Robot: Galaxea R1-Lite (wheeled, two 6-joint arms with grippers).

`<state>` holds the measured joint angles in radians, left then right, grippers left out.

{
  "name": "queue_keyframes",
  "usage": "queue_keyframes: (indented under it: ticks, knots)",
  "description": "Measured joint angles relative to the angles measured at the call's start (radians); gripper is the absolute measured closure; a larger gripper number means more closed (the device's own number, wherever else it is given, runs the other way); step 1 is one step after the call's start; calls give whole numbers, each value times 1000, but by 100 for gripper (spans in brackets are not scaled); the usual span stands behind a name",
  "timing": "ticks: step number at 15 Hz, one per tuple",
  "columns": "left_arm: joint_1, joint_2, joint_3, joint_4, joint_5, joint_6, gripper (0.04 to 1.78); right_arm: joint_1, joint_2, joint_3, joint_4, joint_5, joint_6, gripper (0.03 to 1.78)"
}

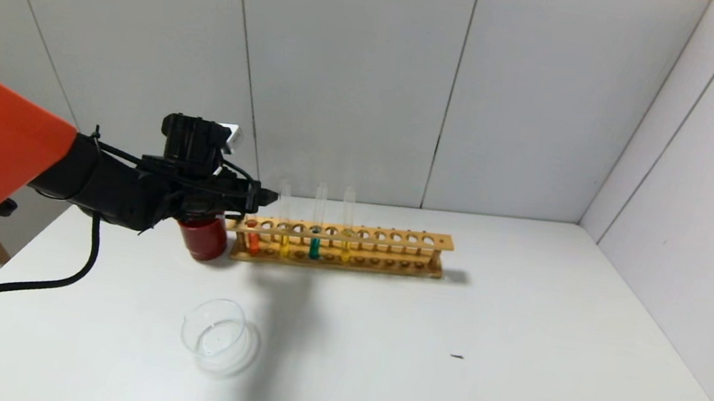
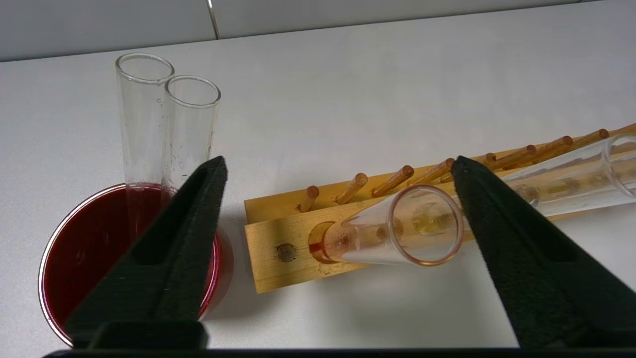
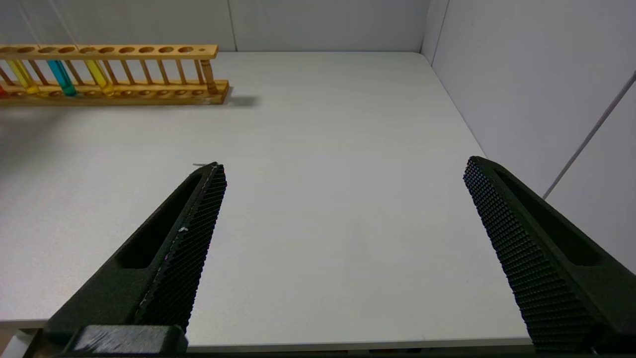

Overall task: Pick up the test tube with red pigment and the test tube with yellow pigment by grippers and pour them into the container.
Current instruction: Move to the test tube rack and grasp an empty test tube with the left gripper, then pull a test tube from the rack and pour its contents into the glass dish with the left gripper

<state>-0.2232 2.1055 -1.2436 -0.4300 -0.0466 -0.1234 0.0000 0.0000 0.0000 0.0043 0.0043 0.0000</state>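
White tabletop (image 1: 515, 356) and grey wall panels surround your workspace. Look first at your left gripper (image 2: 338, 171): its two black fingers (image 2: 502, 209) are spread wide, and the mouth of the test tube with red pigment (image 2: 397, 233) sits in the gap between them, nearer one finger, with neither finger touching the glass. That tube stands in the end hole of the wooden rack (image 2: 288, 233), and in the head view you see its orange-red liquid (image 1: 252, 241) low at the rack's left end, with the gripper (image 1: 269, 197) poised above it.

Moving outward along the rack (image 1: 393, 238), you find a test tube with yellow pigment (image 1: 283, 244), then a tube with teal liquid (image 1: 314, 247), then a second yellow tube (image 1: 345, 248), all upright in every other hole; the holes further right hold nothing. Just left of the rack stands a dark red cup (image 1: 205, 238), partly hidden behind your left gripper; the left wrist view shows two clear tubes (image 2: 191, 124) standing inside it.

Nearer to you on the table, well apart from the rack, lies the container (image 1: 219, 337), a shallow clear glass dish.

Your right gripper (image 3: 343, 169) hovers over bare table with its fingers (image 3: 194, 214) spread wide and nothing between them, the rack (image 3: 124, 49) well off to its side
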Motion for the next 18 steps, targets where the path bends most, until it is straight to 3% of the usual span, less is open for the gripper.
queue_keyframes:
  ticks: [2,6,8,18]
  knots:
    - [0,0,0,0,0,0,53,0,0,0,0,0,0,6]
    - [-3,4,5,-29,3,2,125,0,0,0,0,0,0,6]
    - [-4,5,8,-34,6,5,147,0,0,0,0,0,0,6]
    - [-8,-15,-11,-20,45,15,147,0,0,0,0,0,0,6]
